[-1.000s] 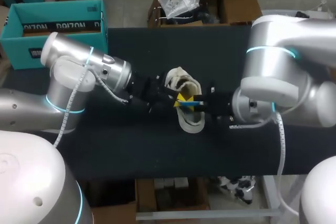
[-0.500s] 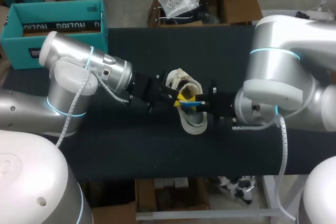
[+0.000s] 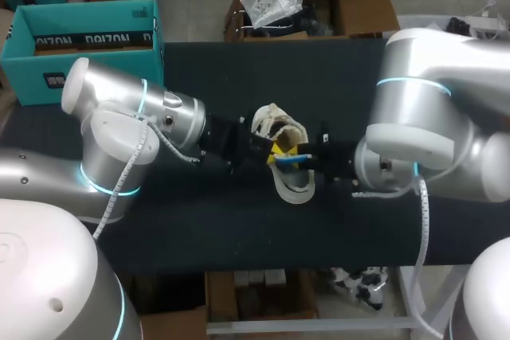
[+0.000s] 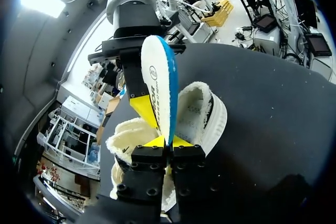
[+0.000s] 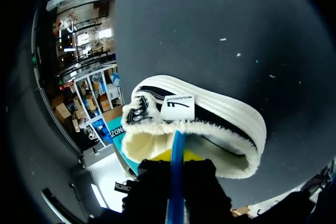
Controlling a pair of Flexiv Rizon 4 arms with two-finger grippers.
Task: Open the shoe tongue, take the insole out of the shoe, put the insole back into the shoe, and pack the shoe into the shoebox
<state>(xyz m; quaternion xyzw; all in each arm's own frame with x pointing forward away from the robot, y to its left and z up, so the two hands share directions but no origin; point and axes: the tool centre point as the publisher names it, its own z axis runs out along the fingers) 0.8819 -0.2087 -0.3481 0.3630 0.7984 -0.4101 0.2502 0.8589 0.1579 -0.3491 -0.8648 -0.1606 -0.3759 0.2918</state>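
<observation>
Left tool [image 4: 167, 141], right tool [image 5: 177, 154] facing tip to tip, each clamped on insole [image 4: 157, 77].

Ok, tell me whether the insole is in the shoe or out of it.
Mostly out: the insole stands on edge above the open shoe, pinched by the left gripper and the right gripper.

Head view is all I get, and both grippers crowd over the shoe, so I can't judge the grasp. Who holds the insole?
Observer: The left wrist view shows the left gripper shut on one end of the insole.
Operator: And the right?
Observer: In the right wrist view the insole's blue edge runs between the fingers of the right gripper, pinched there too.
Operator: Is it lying inside the shoe?
Observer: No. In the left wrist view it stands on edge over the shoe, not lying in it.
</observation>
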